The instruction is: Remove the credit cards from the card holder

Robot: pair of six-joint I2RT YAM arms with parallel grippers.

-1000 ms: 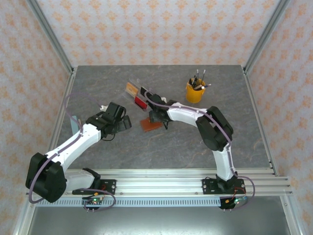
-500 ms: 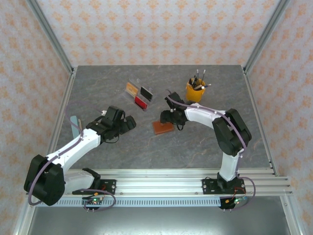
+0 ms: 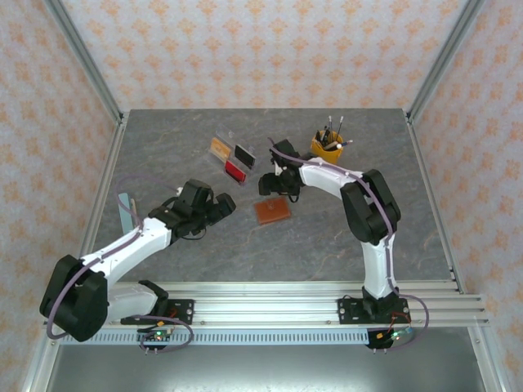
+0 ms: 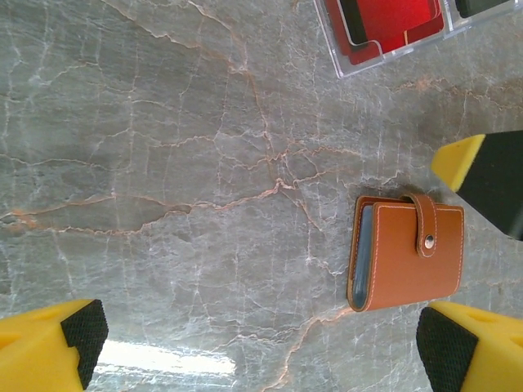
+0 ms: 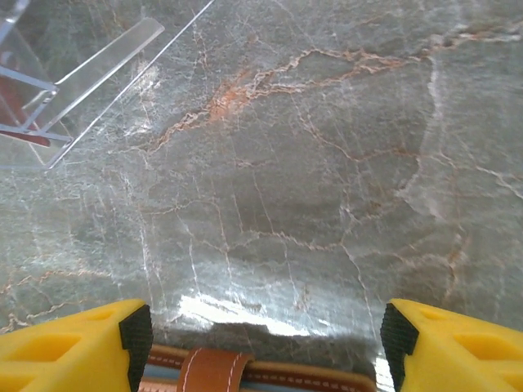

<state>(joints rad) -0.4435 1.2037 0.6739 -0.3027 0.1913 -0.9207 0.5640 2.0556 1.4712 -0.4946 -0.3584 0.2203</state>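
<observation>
Since a sec ago my right arm backed off toward the far side & the card holder (image 4: 409, 257) slid right a bit. Left gripper (image 4: 265, 339) crept closer, wide open, near the holder's left side. Holder's flat on the desk (image 3: 327, 237), strap snapped shut. Right gripper (image 5: 263, 335) is just beyond it, fingers apart, holding nothing afaict. Clear stand (image 3: 233, 159) further back.

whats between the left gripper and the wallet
Nothing: in the top view, only bare grey table separates the left gripper from the wallet.
</observation>
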